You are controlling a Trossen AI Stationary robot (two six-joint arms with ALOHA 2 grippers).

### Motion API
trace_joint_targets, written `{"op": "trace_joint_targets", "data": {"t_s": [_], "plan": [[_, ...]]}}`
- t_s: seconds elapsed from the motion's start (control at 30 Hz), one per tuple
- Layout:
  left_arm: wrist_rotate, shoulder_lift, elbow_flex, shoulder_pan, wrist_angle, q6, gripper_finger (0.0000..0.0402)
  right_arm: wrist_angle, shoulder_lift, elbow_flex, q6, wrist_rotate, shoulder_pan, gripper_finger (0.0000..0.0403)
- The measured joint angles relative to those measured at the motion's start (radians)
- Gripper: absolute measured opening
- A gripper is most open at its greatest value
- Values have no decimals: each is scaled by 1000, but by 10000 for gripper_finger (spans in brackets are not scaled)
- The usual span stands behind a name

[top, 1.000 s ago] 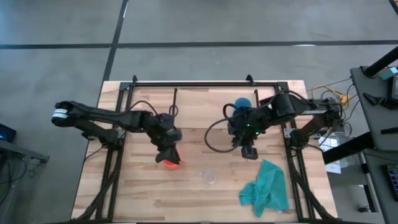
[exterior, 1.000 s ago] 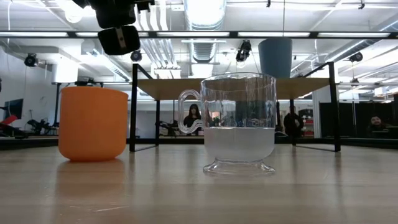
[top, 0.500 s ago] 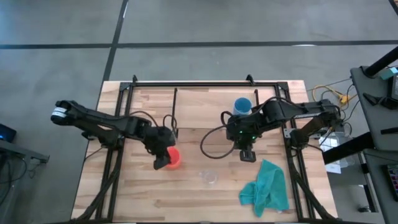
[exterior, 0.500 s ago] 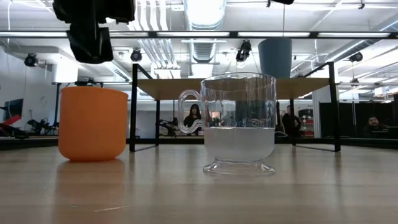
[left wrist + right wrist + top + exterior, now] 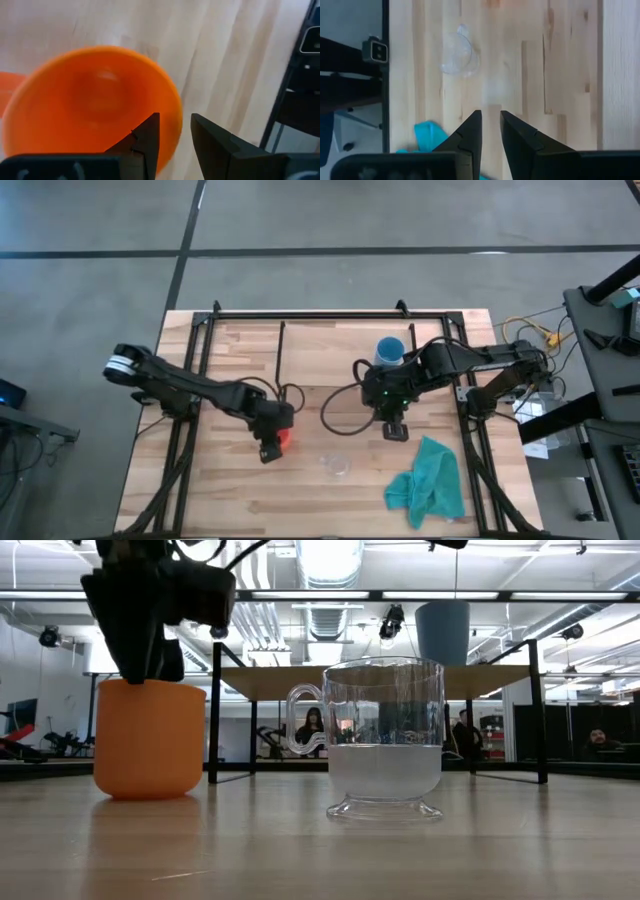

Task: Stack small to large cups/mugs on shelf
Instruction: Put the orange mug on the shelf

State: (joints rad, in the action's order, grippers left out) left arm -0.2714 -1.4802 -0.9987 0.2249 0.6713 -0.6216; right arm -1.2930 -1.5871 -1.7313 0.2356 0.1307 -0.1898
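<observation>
The orange cup [image 5: 285,437] stands upright on the table [image 5: 320,840] and shows in the low view [image 5: 150,738]. My left gripper [image 5: 270,446] [image 5: 150,665] is open just above it. In the left wrist view its fingers straddle the cup's rim [image 5: 176,117]. The clear cup [image 5: 337,465] [image 5: 385,735] [image 5: 460,52] stands on the table near the middle. The blue cup [image 5: 390,350] [image 5: 443,632] stands upright on the shelf [image 5: 300,680]. My right gripper [image 5: 396,430] [image 5: 491,130] hovers over bare table near the shelf, fingers slightly apart. My left gripper comes at the orange cup from above, pointing down. One finger [image 5: 147,142] is over the inside of the rim and the other [image 5: 212,145] is outside it. I cannot tell whether either finger touches the rim.
A crumpled teal cloth [image 5: 430,480] [image 5: 427,135] lies near the table's near right corner. The black frame [image 5: 300,312] runs round the table. The shelf's black legs [image 5: 215,710] stand behind the cups. People show in the room beyond the table.
My left gripper has come down from high above the table to the orange cup's rim, shifting slightly toward the near edge. The orange cup has stayed where it was. My right arm has drawn a little away from the blue cup on the shelf.
</observation>
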Motion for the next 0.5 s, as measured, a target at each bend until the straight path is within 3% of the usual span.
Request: {"op": "trace_joint_targets", "data": {"t_s": [0.5], "plan": [[46,-39,-12,-2,1,35,90,49,0,0,0,0,0,64]]}}
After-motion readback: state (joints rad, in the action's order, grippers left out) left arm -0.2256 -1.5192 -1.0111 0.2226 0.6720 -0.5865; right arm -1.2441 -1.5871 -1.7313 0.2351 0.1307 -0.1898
